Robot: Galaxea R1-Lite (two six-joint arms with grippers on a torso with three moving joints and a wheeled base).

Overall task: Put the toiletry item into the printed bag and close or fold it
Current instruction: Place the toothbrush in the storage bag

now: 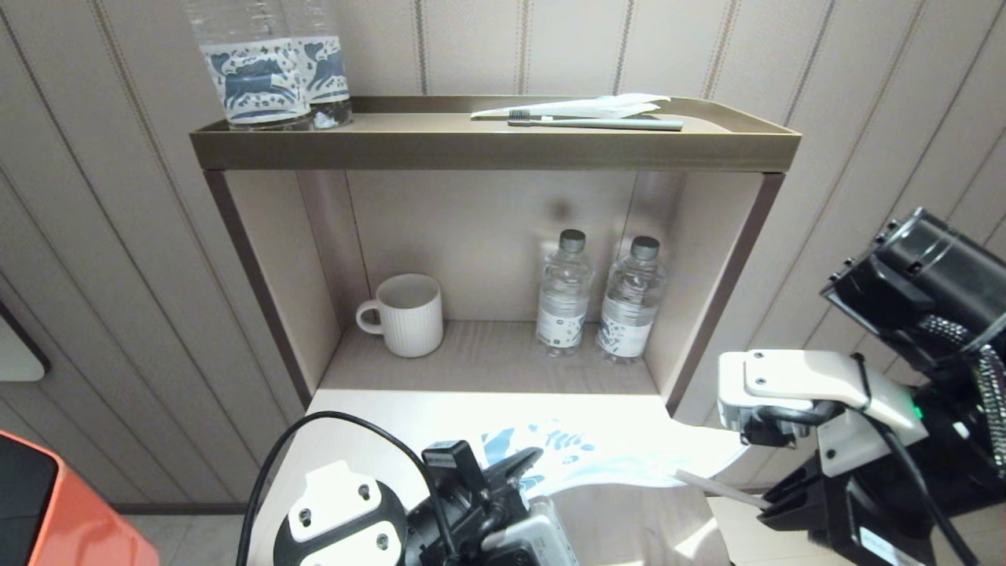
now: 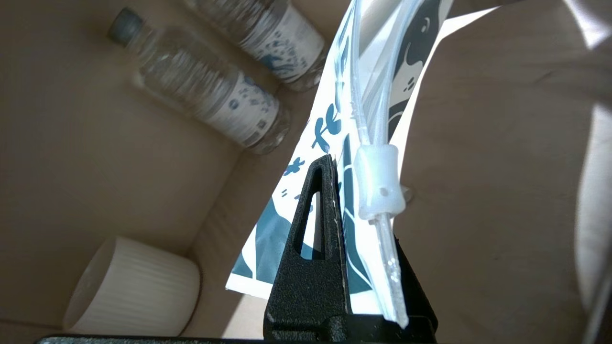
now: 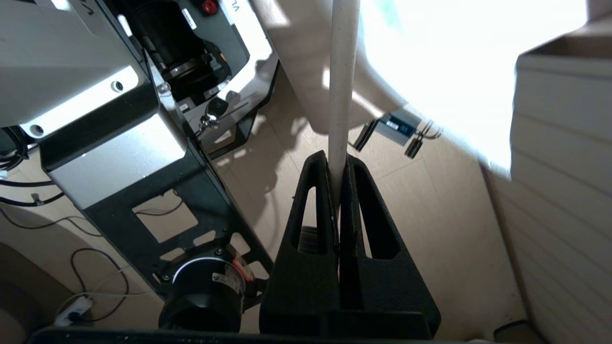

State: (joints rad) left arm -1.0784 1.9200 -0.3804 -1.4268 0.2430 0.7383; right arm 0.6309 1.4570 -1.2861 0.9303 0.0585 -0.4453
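Observation:
The printed bag [image 1: 597,456], white with dark blue print, hangs level over the front of the lower counter. My left gripper [image 1: 523,460] is shut on its near end. The left wrist view shows that gripper [image 2: 334,162] pinching the bag [image 2: 321,129] beside a translucent zip slider [image 2: 380,184]. The toiletry item, a slim white toothbrush [image 1: 719,489], is at the bag's right end. My right gripper [image 1: 774,509] is shut on the handle. In the right wrist view the handle [image 3: 343,86] runs from the gripper [image 3: 337,160] up past the bright bag's left edge.
A white ribbed mug [image 1: 409,314] and two water bottles [image 1: 563,291] stand in the open shelf behind the bag. The top tray [image 1: 495,149] holds two labelled bottles [image 1: 267,71], a grey-green toothbrush [image 1: 597,123] and a white wrapper [image 1: 597,106]. An orange object [image 1: 47,511] sits low on the left.

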